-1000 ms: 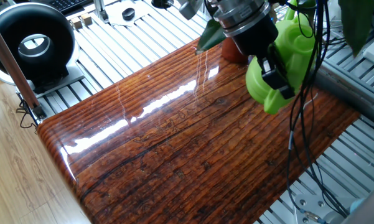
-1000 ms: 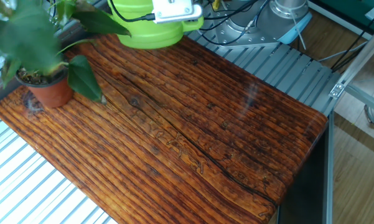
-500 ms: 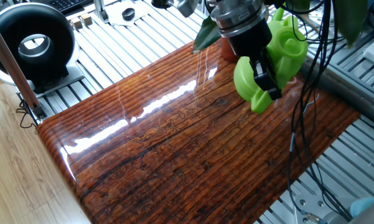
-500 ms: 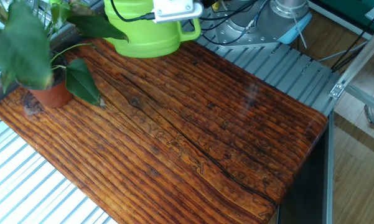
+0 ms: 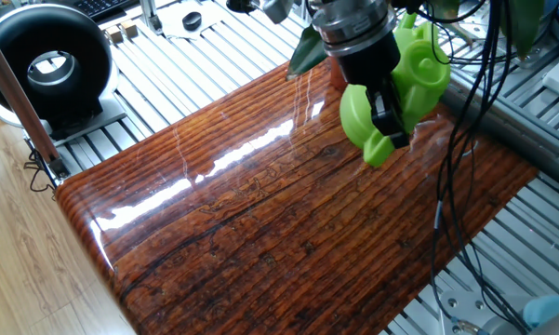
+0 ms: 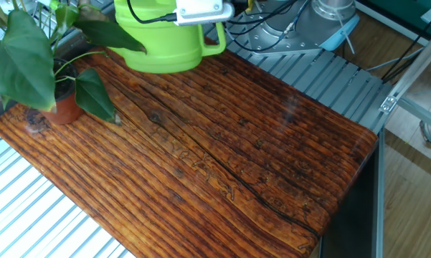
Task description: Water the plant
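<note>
While the pincer point(image 5: 388, 116) pinches the lime-green watering can point(image 6: 161, 44) by its handle and holds it just beside the plant point(image 6: 39, 68) at the table point(image 6: 222, 165) corner, approach looks done, tilting and pouring over the pot apparently remain.

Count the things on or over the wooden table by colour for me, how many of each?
Lime green: 1, the watering can
Dark green with a reddish-brown pot: 1, the plant
Total: 2
</note>
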Available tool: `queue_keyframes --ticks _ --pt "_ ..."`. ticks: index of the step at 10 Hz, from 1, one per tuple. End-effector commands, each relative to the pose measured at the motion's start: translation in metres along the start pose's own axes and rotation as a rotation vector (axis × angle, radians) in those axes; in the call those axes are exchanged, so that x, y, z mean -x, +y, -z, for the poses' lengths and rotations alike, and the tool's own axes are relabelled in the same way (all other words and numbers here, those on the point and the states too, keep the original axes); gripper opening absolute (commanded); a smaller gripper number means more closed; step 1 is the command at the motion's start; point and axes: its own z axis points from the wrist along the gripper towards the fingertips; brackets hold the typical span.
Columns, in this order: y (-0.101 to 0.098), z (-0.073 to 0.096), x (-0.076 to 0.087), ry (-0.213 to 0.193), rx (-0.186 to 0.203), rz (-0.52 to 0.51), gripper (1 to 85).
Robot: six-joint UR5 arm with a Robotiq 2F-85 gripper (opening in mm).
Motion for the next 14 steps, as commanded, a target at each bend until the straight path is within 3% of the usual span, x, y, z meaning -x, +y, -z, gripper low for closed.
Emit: queue_keyframes --ticks 1,3,5,6,10,14 --pt "-0.009 0.002 0.017 -0.069 -0.036 -0.012 1.3" --pt "-0.012 0.002 0.017 -0.066 -0.047 -0.009 1.3" --pt "-0.015 0.001 -0.003 0.009 -0.057 -0.030 1.3" --pt "-0.008 0.001 -0.015 0.055 -0.032 -0.019 1.3" --pt "0.000 0.005 -0.029 0.108 -0.004 -0.006 1.3" --pt "0.028 0.048 -0.054 0.185 0.005 -0.025 1.3"
